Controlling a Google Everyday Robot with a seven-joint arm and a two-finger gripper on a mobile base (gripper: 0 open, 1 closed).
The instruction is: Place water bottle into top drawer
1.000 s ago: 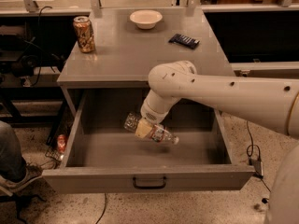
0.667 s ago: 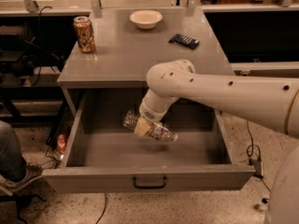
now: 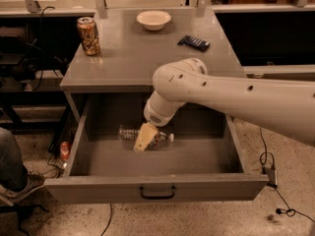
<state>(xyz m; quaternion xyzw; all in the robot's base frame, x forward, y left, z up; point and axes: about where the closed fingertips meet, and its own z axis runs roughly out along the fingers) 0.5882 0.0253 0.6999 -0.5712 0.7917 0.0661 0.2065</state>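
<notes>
The one end effector [image 3: 145,136] hung inside the top drawer [image 3: 206,187], near the middle of its floor and a little toward its back wall. It was open over the single water bottle [image 3: 127,132]: one tan finger [image 3: 143,137] crossed the front of the bottle's middle, and the other was hidden behind it. The bottle lay almost level within the drawer, its white cap toward the drawer's right wall. It rested on the drawer floor.

One white arm [image 3: 236,95] reached down into the drawer from beyond its right side. The drawer stood pulled fully out, with one small black handle [image 3: 157,192] centred on its front panel.

Above and behind the drawer lay the grey worktop [image 3: 147,58], carrying three things: one brown-orange can [image 3: 88,35] above the drawer's left back corner, one white bowl [image 3: 153,19] further back near the middle, and one flat black object [image 3: 194,43] toward the right.

Left of the drawer, on the floor, stood one red item [image 3: 65,150], and further left, one shoe [image 3: 24,185].
</notes>
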